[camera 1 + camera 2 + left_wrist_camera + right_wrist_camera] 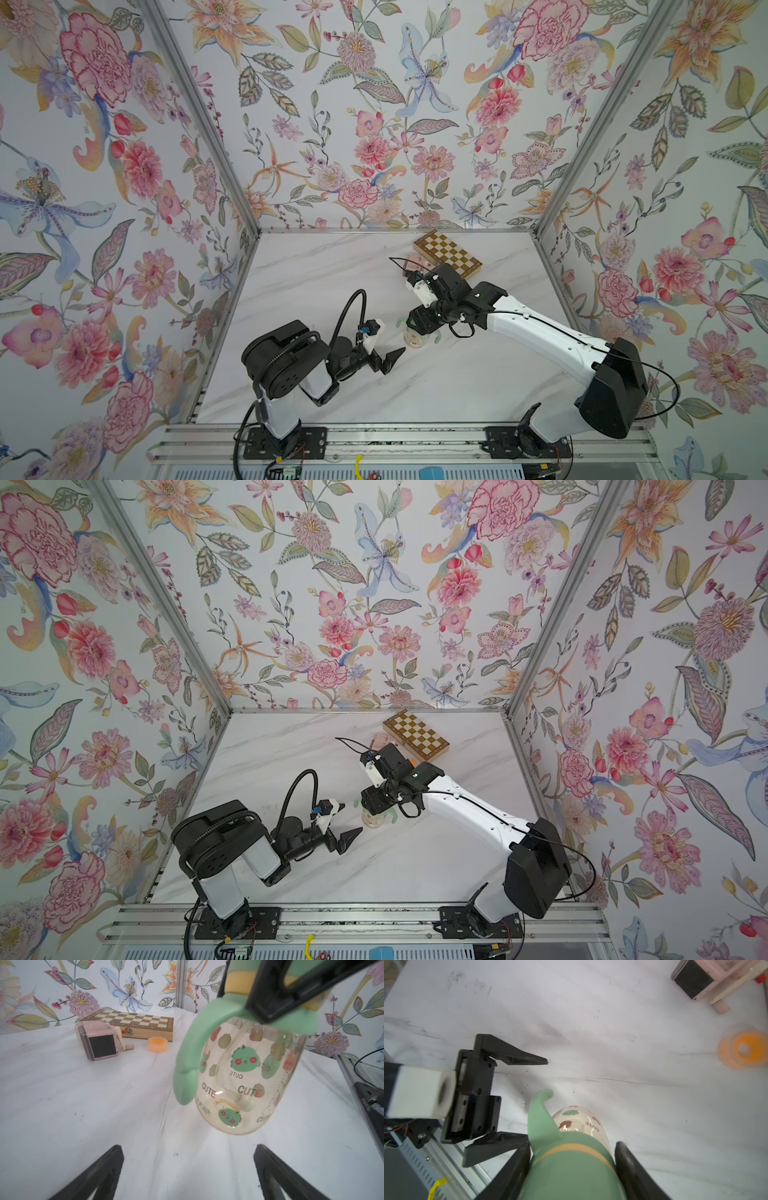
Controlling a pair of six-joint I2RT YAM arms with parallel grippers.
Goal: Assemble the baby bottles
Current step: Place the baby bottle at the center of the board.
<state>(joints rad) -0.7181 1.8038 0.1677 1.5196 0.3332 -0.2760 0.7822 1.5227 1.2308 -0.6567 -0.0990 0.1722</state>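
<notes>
Baby bottle [245, 1084] is gripped by the right gripper [573, 1145]. Its jaws are clamped on either side of the bottle's top end, at the mint-green dome cap [571, 1180] and the yellow nipple ring [571, 1147]. Cap, ring and mint-green two-handled collar [187, 1053] are all seen fitted on the clear printed body. The base is pointed down toward the counter [311, 291]; whether it touches the counter cannot be told. In both top views the bottle is found near the counter's middle, mostly covered by the right gripper.

Left gripper [388, 360] is spread wide open, with its fingers [99, 1172] set far apart. It is positioned low over the counter, just beside the bottle on the robot's left and apart from it. One collar handle is pointed toward it.

At the back of the counter a folded chessboard [449, 253] is laid flat. A pink-and-black box [97, 1043] with a crank is set just in front of the board. An orange ring [158, 1044] is placed near both, well apart from the bottle.
</notes>
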